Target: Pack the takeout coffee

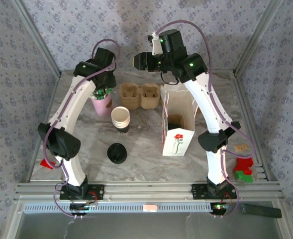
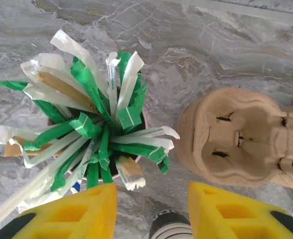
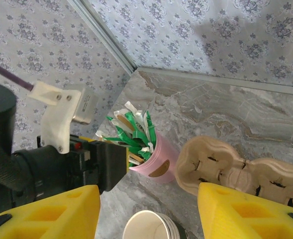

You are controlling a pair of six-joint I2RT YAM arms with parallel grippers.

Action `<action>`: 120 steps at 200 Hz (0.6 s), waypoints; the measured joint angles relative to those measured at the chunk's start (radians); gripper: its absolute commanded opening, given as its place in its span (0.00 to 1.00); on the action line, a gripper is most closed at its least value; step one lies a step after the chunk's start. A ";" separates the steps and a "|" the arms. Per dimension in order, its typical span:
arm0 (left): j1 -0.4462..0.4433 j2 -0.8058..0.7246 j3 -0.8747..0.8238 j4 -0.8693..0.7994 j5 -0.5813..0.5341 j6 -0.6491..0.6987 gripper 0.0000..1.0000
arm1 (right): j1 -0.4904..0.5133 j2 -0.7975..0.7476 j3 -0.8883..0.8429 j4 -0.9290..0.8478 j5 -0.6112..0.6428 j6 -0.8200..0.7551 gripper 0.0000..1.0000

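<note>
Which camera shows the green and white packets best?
Left wrist view: the packets fan out close below it. Right wrist shows them smaller, in a pink cup; top external shows them tiny beside the left arm.

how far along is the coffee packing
Not packed yet: the takeout coffee sits on the table, left of the open paper bag. Nothing in hand: the left gripper is open over the sachet cup, the right gripper open near the cup carrier. Left: picking it up and bagging it.

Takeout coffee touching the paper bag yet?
Apart. The top view shows bare tabletop between the takeout coffee and the paper bag.
</note>
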 measured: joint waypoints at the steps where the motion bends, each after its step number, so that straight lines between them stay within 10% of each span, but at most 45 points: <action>1: 0.000 0.002 0.002 -0.001 -0.001 0.001 0.41 | 0.000 0.000 0.000 0.000 0.000 0.000 0.56; 120: 0.000 0.121 0.071 -0.072 -0.066 0.039 0.30 | -0.027 -0.016 -0.063 -0.001 -0.007 0.000 0.57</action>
